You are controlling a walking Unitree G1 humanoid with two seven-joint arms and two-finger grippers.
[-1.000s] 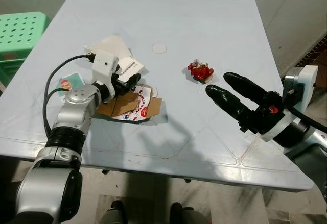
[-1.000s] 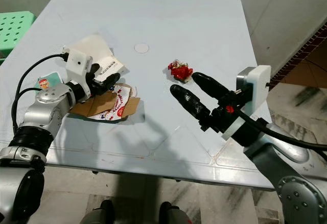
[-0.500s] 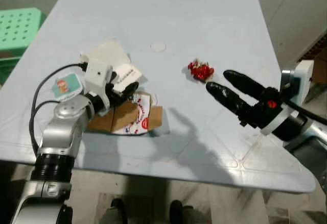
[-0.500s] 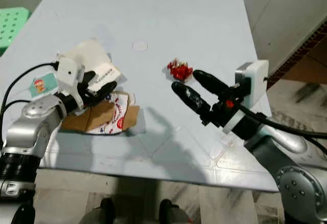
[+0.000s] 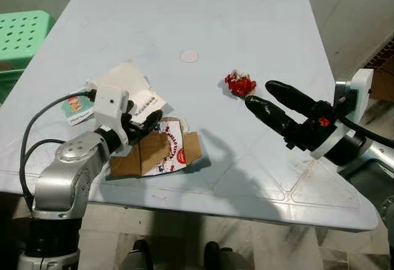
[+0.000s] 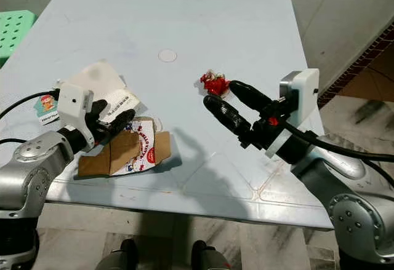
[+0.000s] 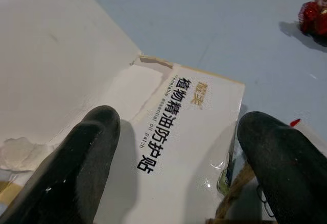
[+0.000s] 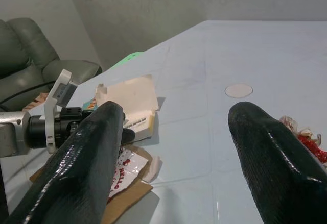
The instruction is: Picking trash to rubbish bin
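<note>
On the pale blue plastic table (image 5: pixel 258 24), the trash lies in two spots. Toward the robot's left sits a heap of paper and card: a torn white carton (image 5: pixel 132 88) with black printed characters on one flap, resting partly on a flattened brown cardboard box (image 5: pixel 161 153) with red and white print. Just beside the heap on its left lies a small teal and white packet (image 5: pixel 76 105). The left gripper (image 5: pixel 143 125) sits low over the white carton, its two black fingers (image 7: pixel 76 168) spread wide to either side of the printed flap, holding nothing. Near the middle of the table lies a crumpled red foil wrapper (image 5: pixel 239 84). The right gripper (image 5: pixel 266 98) hovers just beside that wrapper on the robot's right side, fingers (image 8: pixel 276 157) parted wide and empty, tips pointing toward it. A small round white disc (image 5: pixel 189 55) lies flat farther back. Off the table's left edge stands a green perforated plastic stool (image 5: pixel 24 33).
</note>
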